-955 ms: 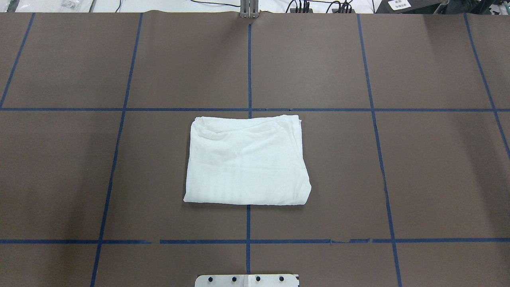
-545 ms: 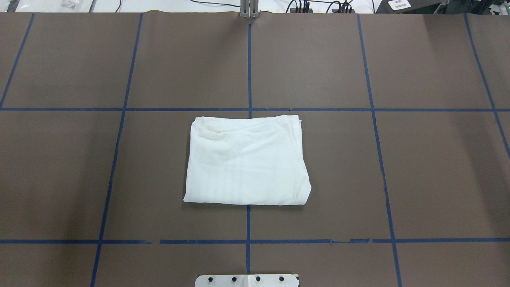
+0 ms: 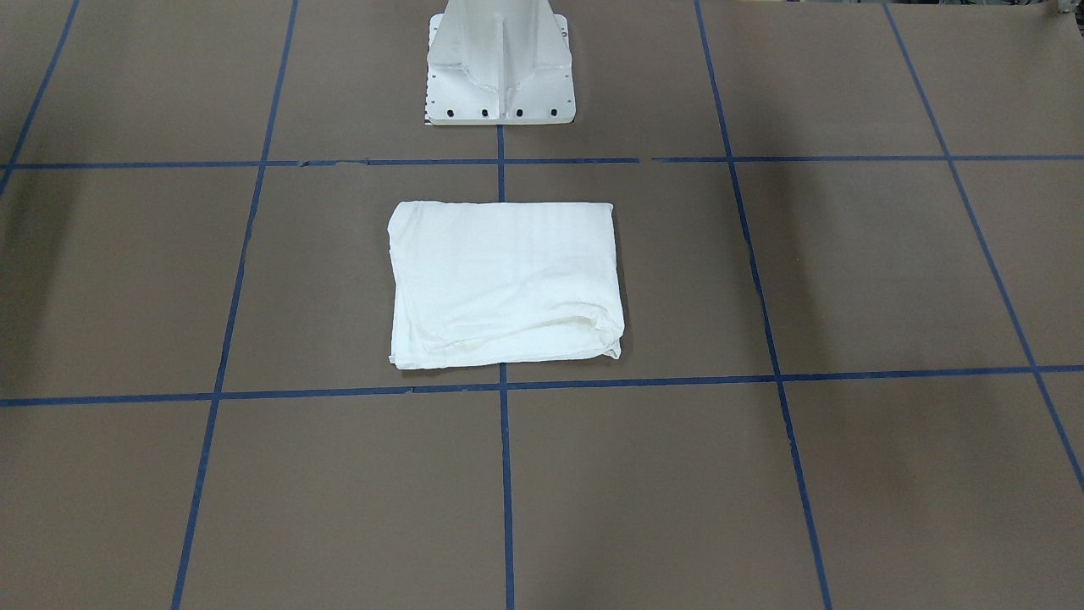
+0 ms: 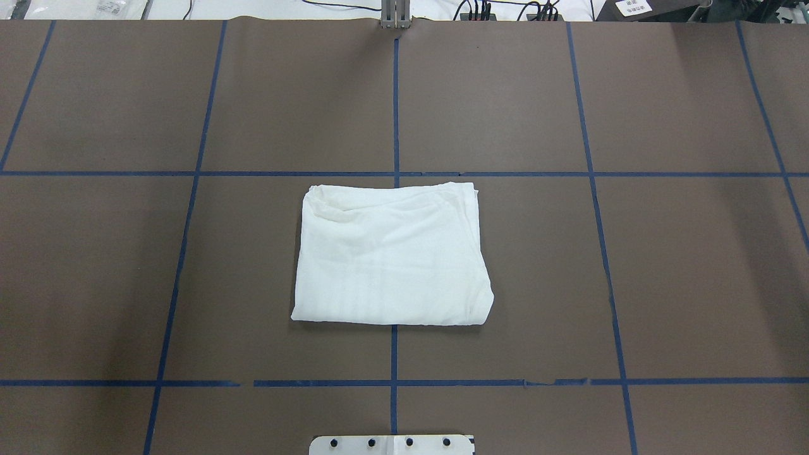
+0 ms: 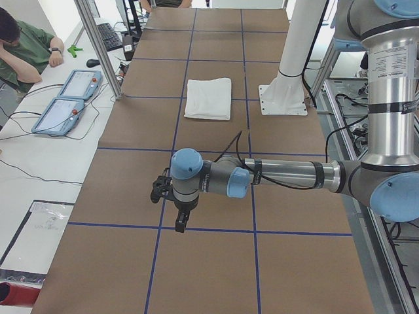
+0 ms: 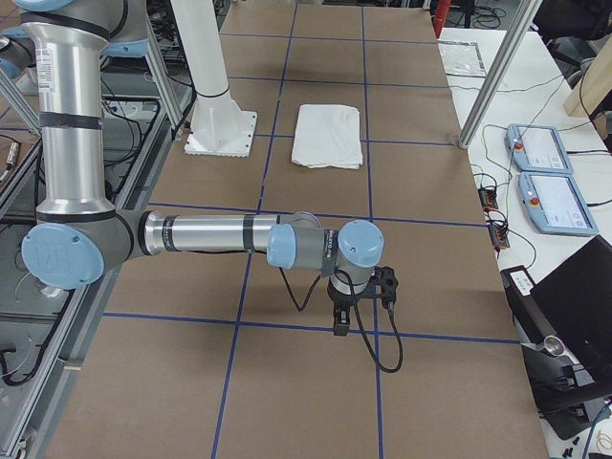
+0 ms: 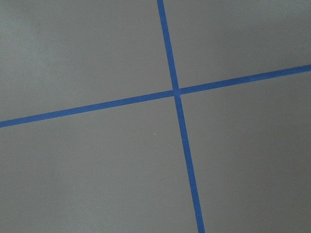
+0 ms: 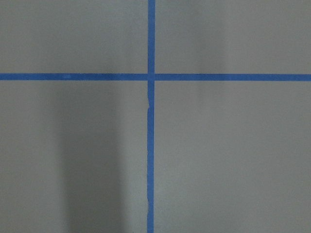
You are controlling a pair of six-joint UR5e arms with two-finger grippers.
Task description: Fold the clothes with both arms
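Change: nothing moved in the overhead view over the last second; shirt [image 4: 392, 253] with the same outline, in the same spot.
Shirt: folded into a compact white rectangle, flat on the table [image 4: 695, 284], centre of the overhead frame, straddling the middle tape line [image 4: 395, 95]; layered edges along its right side, soft roll at its upper left corner.
Left arm [image 5: 281, 175]: lower half of the left side view, stretched high over the table, well apart from the shirt.
Left gripper [image 5: 180, 222]: pointing down near a tape line; impossible to tell whether spread or closed from this side view.
Right arm [image 6: 210, 234]: lower half of the right side view, likewise stretched out, well apart from the shirt.
Right gripper [image 6: 340, 320]: pointing down; grip state also impossible to tell.
Wrist views: only bare table and a tape crossing; no fingers, no cloth.
Meaning for task: probably finished, judging by the tidy fold, the stillness, and both arms away from the shirt; further folds look unnecessary.
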